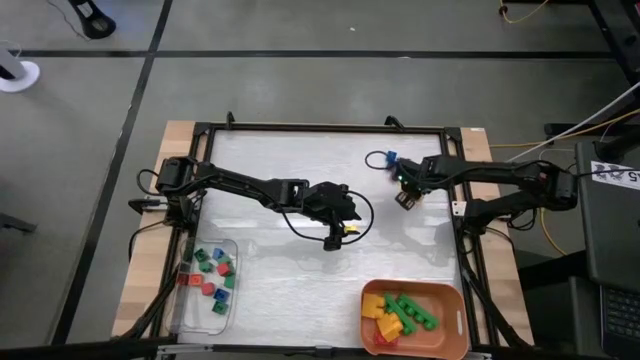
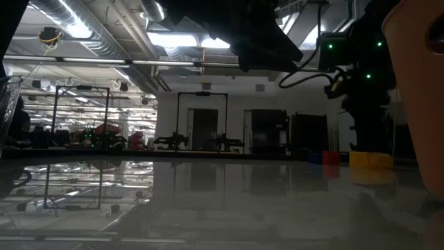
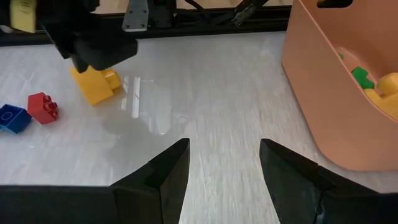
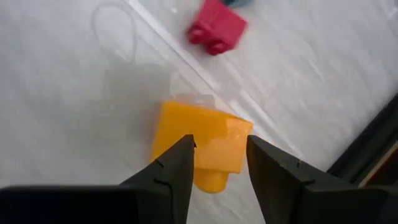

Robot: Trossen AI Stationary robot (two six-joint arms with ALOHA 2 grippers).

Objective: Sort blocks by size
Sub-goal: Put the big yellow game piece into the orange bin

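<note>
A yellow block (image 4: 205,146) sits below the fingers of my right gripper (image 4: 221,155), which is still part open at the table's far right (image 1: 405,193). It also shows under that gripper in the left wrist view (image 3: 93,86) and in the low view (image 2: 371,160). Just beyond it, a red block (image 4: 217,26) and a blue block (image 3: 12,118) rest on the table. My left gripper (image 3: 224,165) hangs open over the table's middle (image 1: 335,222) with nothing between its fingers. My right gripper does not yet grip the yellow block between its two fingers. The fingers come steeply from above. The block sits tilted, with a stud (image 4: 211,180) sticking out sideways. I cannot tell whether its lower edge touches the table.
An orange bin (image 1: 452,300) at the near right holds yellow and green blocks. A clear tray (image 1: 228,248) at the near left holds several small blocks. A black frame (image 1: 320,128) edges the white table.
</note>
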